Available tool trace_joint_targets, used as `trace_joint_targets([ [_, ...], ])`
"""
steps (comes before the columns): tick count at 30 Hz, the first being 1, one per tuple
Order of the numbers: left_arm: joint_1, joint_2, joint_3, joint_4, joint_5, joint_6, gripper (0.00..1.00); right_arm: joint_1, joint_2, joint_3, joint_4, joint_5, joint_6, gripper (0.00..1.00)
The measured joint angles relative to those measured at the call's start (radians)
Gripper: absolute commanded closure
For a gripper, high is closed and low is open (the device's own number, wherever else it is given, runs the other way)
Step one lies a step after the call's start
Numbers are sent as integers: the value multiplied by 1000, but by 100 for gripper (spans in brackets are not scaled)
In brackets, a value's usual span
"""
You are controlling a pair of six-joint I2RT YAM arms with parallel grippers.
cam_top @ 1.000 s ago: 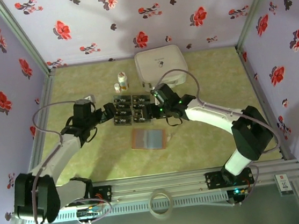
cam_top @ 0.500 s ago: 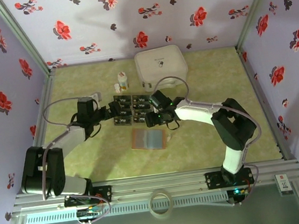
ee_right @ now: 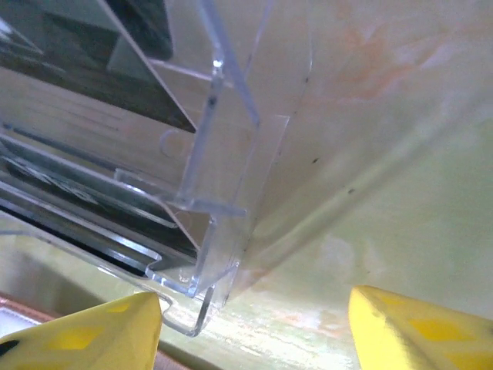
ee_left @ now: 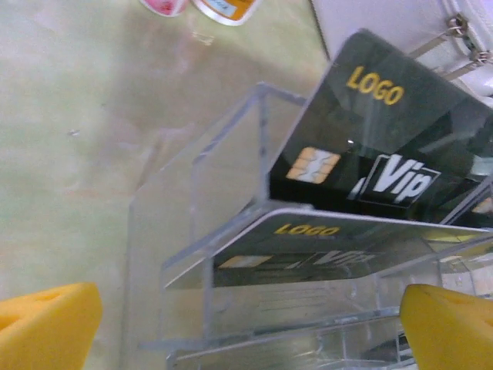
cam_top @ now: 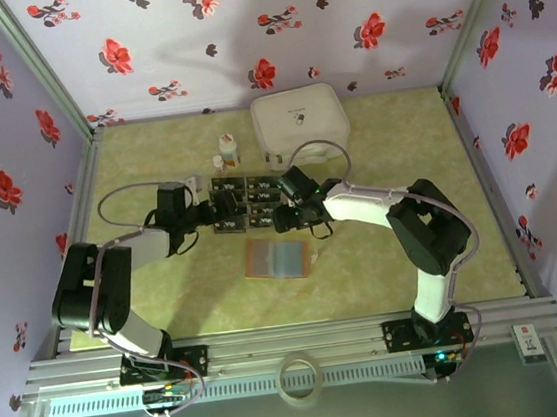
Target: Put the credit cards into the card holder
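Credit cards: dark, standing in rows in a clear rack, directly between the two grippers; none lifted out.
Nearest card: upright just ahead of the left fingertips, gold "LOGO" and white "Vip" legible; flatter card below it, closer to the fingertips.
Card holder: open and flat, grey pockets up, just nearward of the right gripper, apart from the rack; no card seen on it.
Left gripper: jaws spread wide, yellow left pads either side of the rack's end, gripping nothing.
Right gripper: likewise spread, rack corner ahead between the yellow right pads, nothing held.
Change over the last second: both grippers closed in on the rack from opposite sides, left arm folded back at the elbow, right wrist lowered toward the table; cards and holder unmoved.
Meaning for the task: approach nearly finished, first pick not yet made; probably a grip on the rack next, both hands taking it from its two sides.
Risk when picking cards later: thin cards packed close, clear walls easy to catch instead.
Beyond the grippers: white case and small bottles, past the rack.
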State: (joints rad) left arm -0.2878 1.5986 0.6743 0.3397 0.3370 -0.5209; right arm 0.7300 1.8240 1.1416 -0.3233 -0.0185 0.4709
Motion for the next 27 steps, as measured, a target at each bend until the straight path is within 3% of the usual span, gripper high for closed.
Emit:
trace_joint_targets([
  [13, -131, 142, 130, 65, -15, -42, 0, -113, -59, -98, 43, 43, 3, 35],
  [27, -283, 281, 333, 68, -30, -95, 0, -313, -211, -261, 63, 38, 0, 35],
])
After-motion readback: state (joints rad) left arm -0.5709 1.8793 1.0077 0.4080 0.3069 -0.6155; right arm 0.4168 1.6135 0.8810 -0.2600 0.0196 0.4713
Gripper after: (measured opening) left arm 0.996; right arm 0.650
